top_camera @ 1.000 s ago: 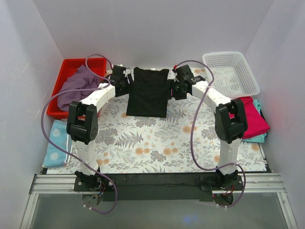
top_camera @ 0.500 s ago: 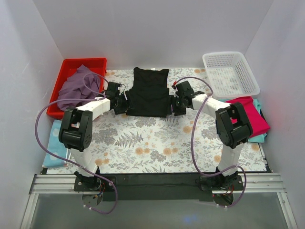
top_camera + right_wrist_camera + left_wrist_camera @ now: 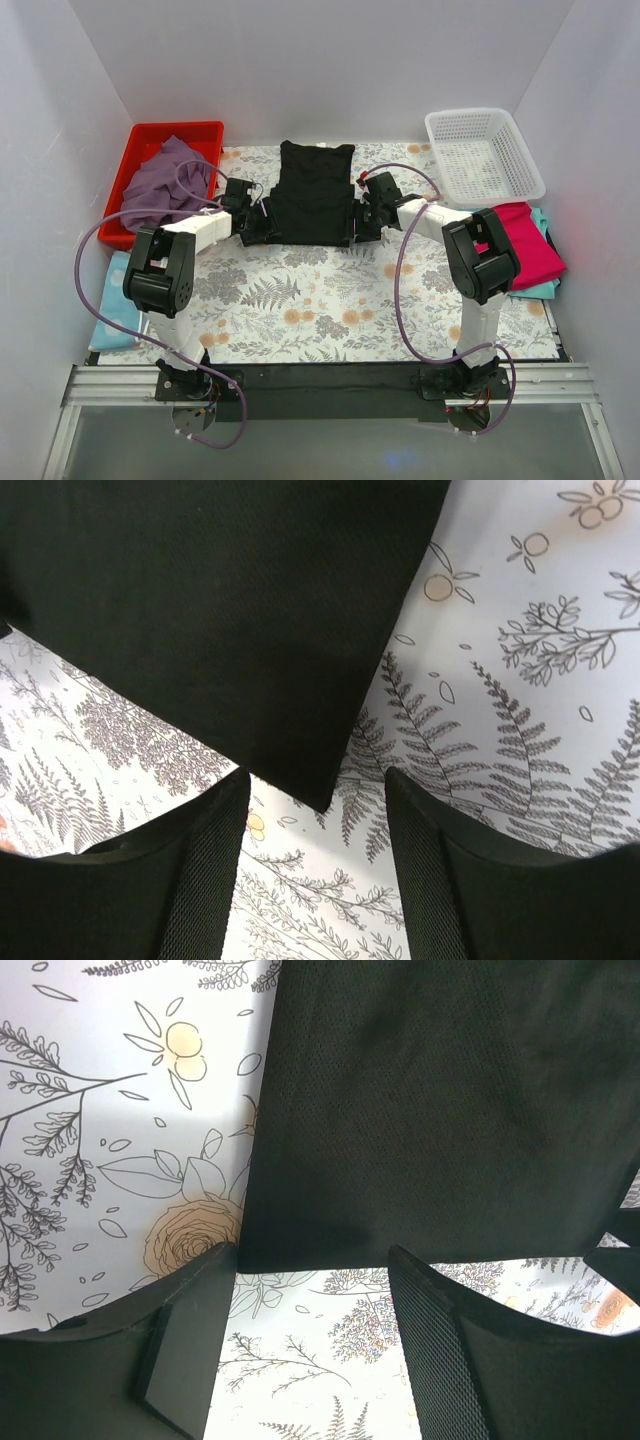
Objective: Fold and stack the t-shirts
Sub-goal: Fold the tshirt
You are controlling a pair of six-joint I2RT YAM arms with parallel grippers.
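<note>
Where white walls (image 3: 320, 70) box in the floral tablecloth (image 3: 320, 290), a red bin (image 3: 175, 127) holds the purple shirt (image 3: 160, 185) far left; the black shirt (image 3: 315, 190) lies flat mid-table, left gripper (image 3: 310, 1275) and right gripper (image 3: 315, 800) spread empty at its near corners; a basket (image 3: 470, 115) and pink shirt (image 3: 535, 250) sit right.

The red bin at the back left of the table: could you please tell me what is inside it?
A crumpled purple t-shirt lies in the red bin, heaped above its rim. The floor beneath the cloth is covered, so anything under it cannot be seen.

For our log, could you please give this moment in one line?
left tool open | right tool open | both at black t-shirt near corners
</note>
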